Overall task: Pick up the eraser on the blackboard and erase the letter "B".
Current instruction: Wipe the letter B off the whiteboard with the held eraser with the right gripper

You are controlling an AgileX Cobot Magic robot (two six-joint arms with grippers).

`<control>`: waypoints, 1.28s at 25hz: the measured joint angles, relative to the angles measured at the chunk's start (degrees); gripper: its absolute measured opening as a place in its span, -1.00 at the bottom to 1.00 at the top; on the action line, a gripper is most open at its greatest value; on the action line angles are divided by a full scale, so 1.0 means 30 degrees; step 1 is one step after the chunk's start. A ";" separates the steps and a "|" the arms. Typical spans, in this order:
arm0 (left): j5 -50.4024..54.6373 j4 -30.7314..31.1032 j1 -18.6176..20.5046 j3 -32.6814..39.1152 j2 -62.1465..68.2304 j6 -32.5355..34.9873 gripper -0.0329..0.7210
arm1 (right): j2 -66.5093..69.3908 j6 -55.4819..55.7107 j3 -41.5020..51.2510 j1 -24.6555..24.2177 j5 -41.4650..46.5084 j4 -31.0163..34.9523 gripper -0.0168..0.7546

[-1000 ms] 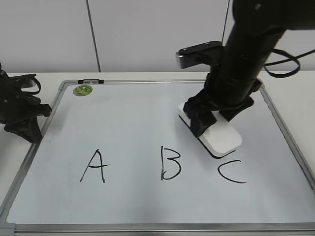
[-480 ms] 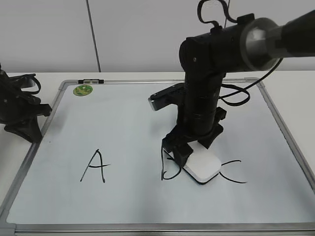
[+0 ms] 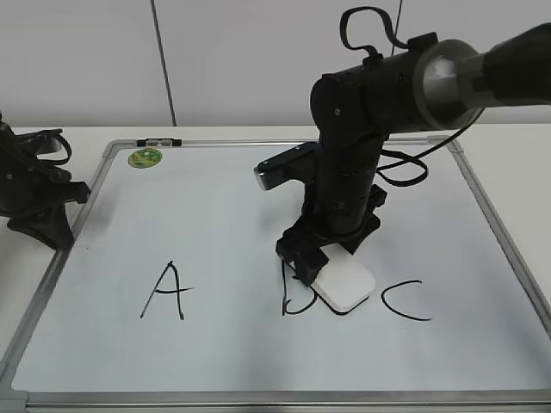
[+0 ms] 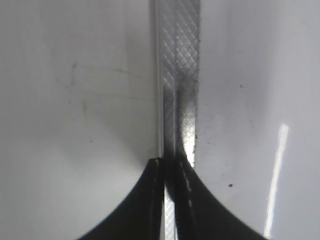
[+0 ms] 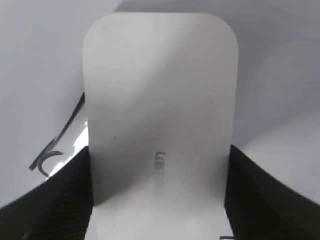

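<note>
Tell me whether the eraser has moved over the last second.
Yes. The eraser slid left and toward the camera, from above the C onto the B.

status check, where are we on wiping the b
Right gripper shut on the eraser, pressed flat on the blackboard. Letter "B" partly wiped, left strokes remain. Left gripper shut, parked at the board's frame. Nothing in the way.

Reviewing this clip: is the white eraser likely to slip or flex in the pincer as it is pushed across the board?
The eraser looks like a rigid block, so flexing seems unlikely. Its smooth top suggests slipperiness, yet the right pincer clamps both long sides. Lying flat on the blackboard, it probably won't tip.
</note>
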 joint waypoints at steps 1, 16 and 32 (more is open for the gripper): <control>0.0000 0.0000 0.0000 0.0000 0.0000 0.0000 -0.88 | 0.0000 0.0000 0.0000 0.0000 -0.0213 0.0000 0.46; -0.0038 0.0000 0.0000 0.0000 0.0000 0.0000 -0.88 | 0.0283 0.0000 -0.0188 0.0000 -0.0887 -0.0128 0.46; -0.0065 0.0000 0.0000 0.0000 0.0000 0.0000 -0.88 | 0.0326 0.0034 -0.0297 0.0952 -0.0728 -0.0046 0.46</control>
